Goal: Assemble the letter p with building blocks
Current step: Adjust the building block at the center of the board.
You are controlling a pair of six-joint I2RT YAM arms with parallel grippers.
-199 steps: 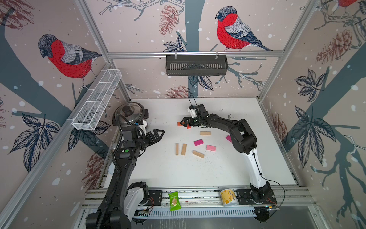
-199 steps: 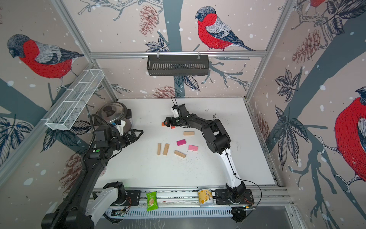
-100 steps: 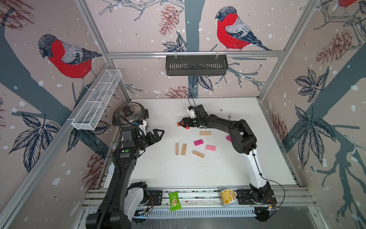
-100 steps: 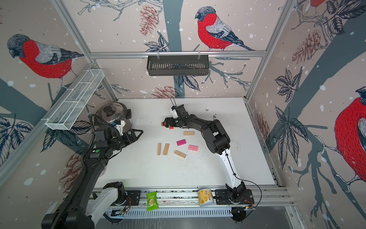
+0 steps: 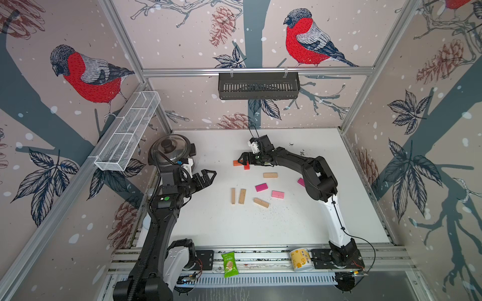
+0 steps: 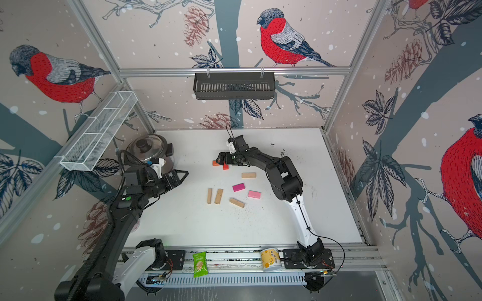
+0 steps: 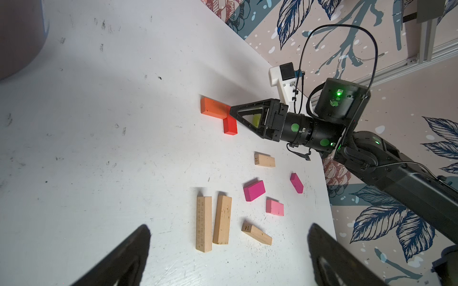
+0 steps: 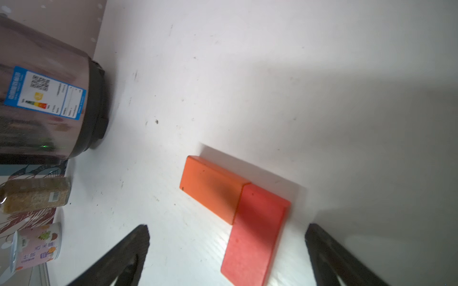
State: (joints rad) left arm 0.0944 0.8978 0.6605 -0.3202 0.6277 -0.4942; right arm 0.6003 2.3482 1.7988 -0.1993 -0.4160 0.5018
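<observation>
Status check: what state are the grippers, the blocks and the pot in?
Left gripper: open, empty.
Right gripper: open, empty.
Orange block: flat, touching red block, forming an L.
Red block: flat, unheld.
Long tan blocks: flat, side by side.
Pot: lid on.

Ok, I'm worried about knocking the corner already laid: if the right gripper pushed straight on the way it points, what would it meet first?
Probably the red block, lying between the open fingers of the right gripper, then the orange block touching it. Its height above the table is unclear.
</observation>
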